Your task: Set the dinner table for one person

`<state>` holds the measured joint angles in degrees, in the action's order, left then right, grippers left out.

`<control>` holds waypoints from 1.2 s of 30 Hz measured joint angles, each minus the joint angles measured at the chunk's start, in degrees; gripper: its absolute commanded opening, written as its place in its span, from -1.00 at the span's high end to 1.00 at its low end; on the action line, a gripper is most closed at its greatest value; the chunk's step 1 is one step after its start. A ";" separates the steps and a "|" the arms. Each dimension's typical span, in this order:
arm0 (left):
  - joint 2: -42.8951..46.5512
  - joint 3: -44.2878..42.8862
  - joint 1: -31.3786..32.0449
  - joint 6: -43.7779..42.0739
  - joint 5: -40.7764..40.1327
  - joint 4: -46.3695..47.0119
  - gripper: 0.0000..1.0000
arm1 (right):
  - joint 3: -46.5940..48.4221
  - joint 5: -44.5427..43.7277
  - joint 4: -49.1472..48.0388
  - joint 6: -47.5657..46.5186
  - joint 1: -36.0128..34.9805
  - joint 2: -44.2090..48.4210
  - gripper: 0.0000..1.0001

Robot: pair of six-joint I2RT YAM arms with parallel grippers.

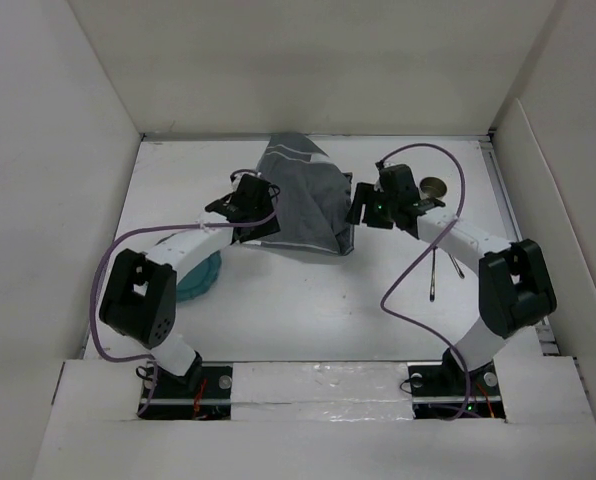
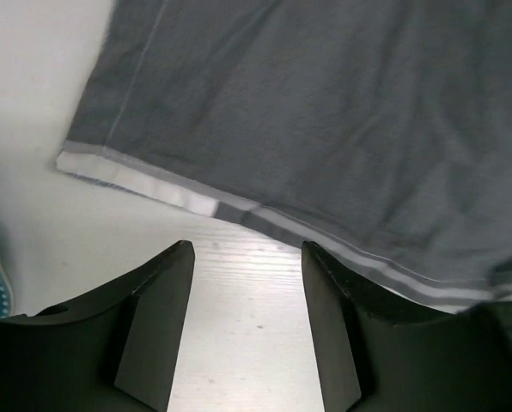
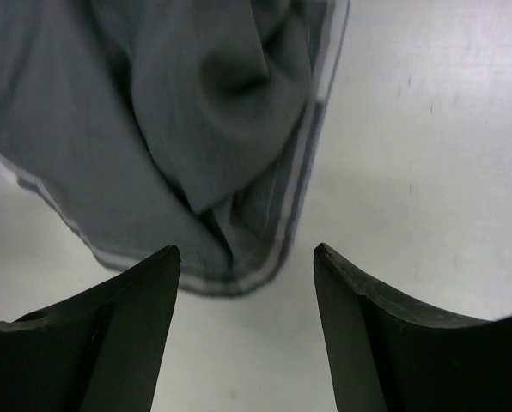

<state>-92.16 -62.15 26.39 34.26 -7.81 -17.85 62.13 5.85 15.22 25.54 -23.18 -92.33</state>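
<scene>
The dinner table [image 1: 308, 300] is the white surface that fills the floor of the walled enclosure. Both arm bases are bolted at its near edge.

**Cloth mat.** A dark grey cloth mat [image 1: 303, 200] with pale stripes along its hem lies crumpled on the dinner table, about midway between the left and right edges and toward the far edge. Its far corner is folded up into a peak.

**Left gripper.** The left gripper [image 1: 250, 205] sits at the left side of the cloth mat. In the left wrist view its jaws [image 2: 247, 249] stand apart with bare table between them. Nothing is gripped. The striped hem of the cloth mat [image 2: 325, 112] runs just beyond the fingertips; whether the right-hand finger touches the hem cannot be told.

**Right gripper.** The right gripper [image 1: 360, 205] sits at the right side of the cloth mat. In the right wrist view its jaws [image 3: 247, 253] are spread wide and hold nothing. A bunched corner of the cloth mat [image 3: 153, 112] lies just ahead of the gap.

**Other items.**
- A teal plate [image 1: 200, 278] lies near the left edge, partly under the left arm.
- A thin dark utensil [image 1: 433, 275] lies near the right edge.
- A small round item [image 1: 436, 186] lies beyond the utensil; its type cannot be told.
</scene>
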 measured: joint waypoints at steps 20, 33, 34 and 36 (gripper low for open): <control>-15.91 -7.87 17.22 6.62 2.43 6.88 0.17 | 8.72 4.02 -8.07 5.51 2.78 -13.29 1.00; -11.98 -11.98 2.25 2.10 -0.48 8.92 1.00 | 1.14 5.11 -0.20 6.23 -2.12 5.22 1.00; -11.89 -13.99 1.64 1.27 -0.13 8.20 0.89 | 1.18 5.31 -0.48 6.16 -2.45 5.35 0.98; -12.04 -17.88 1.20 -0.83 -0.31 6.40 0.66 | 1.84 5.46 -0.17 5.62 -2.56 5.66 0.44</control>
<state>-104.20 -80.03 27.59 33.43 -8.12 -11.44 63.96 11.31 15.05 31.16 -25.74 -86.67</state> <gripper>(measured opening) 0.091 0.054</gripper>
